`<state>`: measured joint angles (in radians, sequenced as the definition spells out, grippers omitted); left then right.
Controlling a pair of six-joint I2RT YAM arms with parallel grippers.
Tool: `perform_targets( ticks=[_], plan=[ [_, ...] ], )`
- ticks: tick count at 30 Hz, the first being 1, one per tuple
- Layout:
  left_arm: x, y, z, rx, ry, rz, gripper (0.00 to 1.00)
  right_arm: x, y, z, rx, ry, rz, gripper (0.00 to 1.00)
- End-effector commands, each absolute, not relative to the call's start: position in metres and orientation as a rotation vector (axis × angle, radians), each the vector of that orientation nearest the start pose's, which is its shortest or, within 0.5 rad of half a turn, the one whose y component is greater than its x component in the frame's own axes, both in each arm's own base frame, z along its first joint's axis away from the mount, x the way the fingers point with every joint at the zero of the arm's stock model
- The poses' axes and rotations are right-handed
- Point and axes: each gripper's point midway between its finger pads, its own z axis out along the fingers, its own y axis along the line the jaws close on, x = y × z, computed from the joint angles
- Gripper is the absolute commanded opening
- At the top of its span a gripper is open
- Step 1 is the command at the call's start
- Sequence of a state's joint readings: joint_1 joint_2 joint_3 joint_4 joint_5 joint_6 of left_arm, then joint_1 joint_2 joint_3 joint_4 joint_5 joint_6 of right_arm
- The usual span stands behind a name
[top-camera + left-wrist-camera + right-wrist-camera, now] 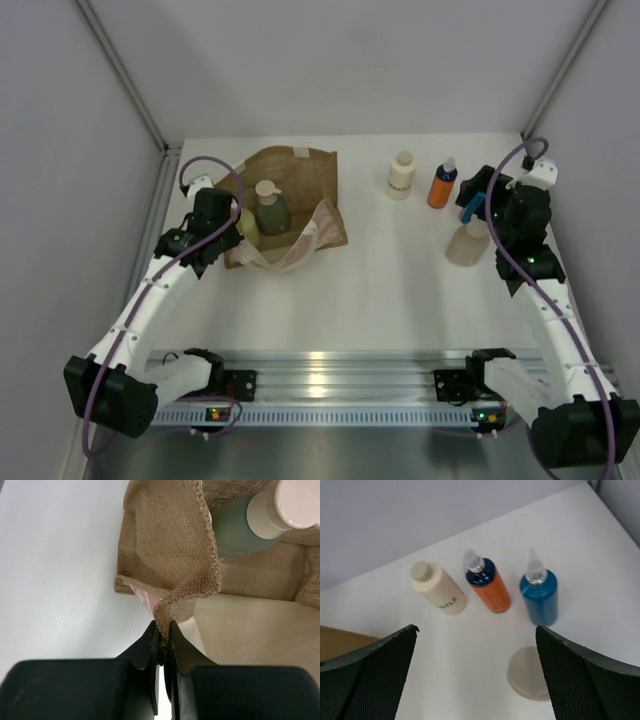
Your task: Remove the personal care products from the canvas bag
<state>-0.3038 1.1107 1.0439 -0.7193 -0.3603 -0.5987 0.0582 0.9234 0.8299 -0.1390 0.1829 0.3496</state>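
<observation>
The canvas bag (300,175) lies at the back left, its mouth toward the arms. My left gripper (228,232) is shut on the bag's woven rim (164,630) and holds that edge up. Inside the bag I see a grey-green bottle (240,530) with a white cap and, in the top view, a yellow-green bottle (248,228) beside it. At the back right stand a cream bottle (439,588), an orange bottle (489,586) and a blue bottle (539,595). A beige bottle (530,672) stands free just under my right gripper (476,640), which is open and holds nothing.
The bag's cream handles (300,245) drape over its near side. The table's right edge (555,240) runs close behind my right arm. A metal rail (330,375) spans the near edge.
</observation>
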Motion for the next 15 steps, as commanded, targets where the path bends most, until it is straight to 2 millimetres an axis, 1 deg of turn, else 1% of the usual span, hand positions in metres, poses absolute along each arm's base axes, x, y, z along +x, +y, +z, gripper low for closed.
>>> perform_targets(
  ticks=[1,2,3,4,5,6,7,8,9,10,11,12,13,14,15],
  plan=[
    [0.29,-0.057,0.189,-0.476,2.293,-0.043,0.0,0.343,0.052,0.315,0.351,1.702,0.417,0.99],
    [0.29,-0.057,0.189,-0.48,2.292,-0.043,0.0,0.338,0.088,0.331,0.272,1.699,0.5,0.99],
    [0.29,-0.056,0.188,-0.489,2.291,-0.042,0.0,0.344,0.1,0.329,0.272,1.718,0.482,1.0],
    [0.289,-0.056,0.187,-0.493,2.291,-0.043,0.0,0.342,0.121,0.332,0.226,1.73,0.499,1.0],
    [0.288,-0.056,0.187,-0.498,2.29,-0.045,0.0,0.341,0.141,0.352,0.191,1.708,0.532,0.99],
    [0.288,-0.057,0.187,-0.509,2.289,-0.054,0.0,0.339,0.183,0.339,0.11,1.775,0.558,1.0],
    [0.287,-0.057,0.186,-0.515,2.291,-0.057,0.0,0.337,0.205,0.34,0.065,1.794,0.569,1.0],
    [0.286,-0.056,0.185,-0.528,2.29,-0.057,0.0,0.325,0.243,0.367,-0.016,1.764,0.627,1.0],
    [0.285,-0.057,0.184,-0.544,2.288,-0.063,0.0,0.335,0.262,0.344,-0.05,1.837,0.543,0.99],
    [0.284,-0.055,0.185,-0.561,2.282,-0.066,0.0,0.334,0.28,0.344,-0.126,1.845,0.515,0.99],
    [0.281,-0.053,0.184,-0.577,2.288,-0.055,0.0,0.325,0.309,0.372,-0.184,1.802,0.557,0.99],
    [0.28,-0.052,0.184,-0.606,2.283,-0.053,0.0,0.334,0.334,0.352,-0.273,1.835,0.506,1.0],
    [0.28,-0.05,0.184,-0.617,2.28,-0.039,0.0,0.333,0.351,0.375,-0.307,1.793,0.534,0.99],
    [0.278,-0.047,0.184,-0.639,2.281,-0.028,0.0,0.336,0.378,0.355,-0.38,1.82,0.528,1.0],
    [0.277,-0.045,0.185,-0.651,2.276,-0.015,0.0,0.334,0.396,0.355,-0.46,1.809,0.556,0.99]
  ],
)
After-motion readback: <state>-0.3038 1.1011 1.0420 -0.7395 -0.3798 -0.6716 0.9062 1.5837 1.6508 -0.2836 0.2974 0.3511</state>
